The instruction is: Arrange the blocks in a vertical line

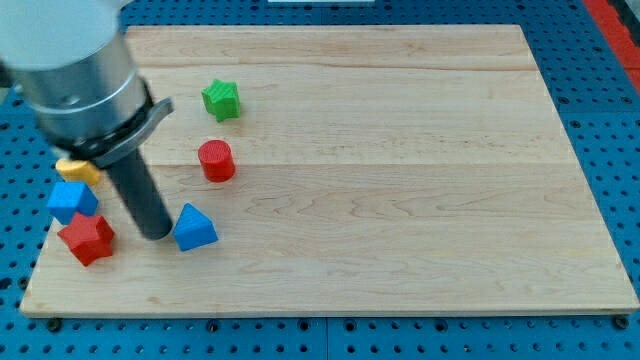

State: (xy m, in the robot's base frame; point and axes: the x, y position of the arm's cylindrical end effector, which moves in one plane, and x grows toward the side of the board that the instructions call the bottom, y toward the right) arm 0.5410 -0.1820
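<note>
My tip rests on the wooden board at the view's lower left, just left of the blue triangular block and close to it. A red star-shaped block lies left of the tip. A blue block sits above the red star. A yellow block lies above that, partly hidden by my arm. A red cylinder stands above and right of the tip. A green star-shaped block lies near the view's top left.
The wooden board lies on a blue perforated table. The left-side blocks sit close to the board's left edge.
</note>
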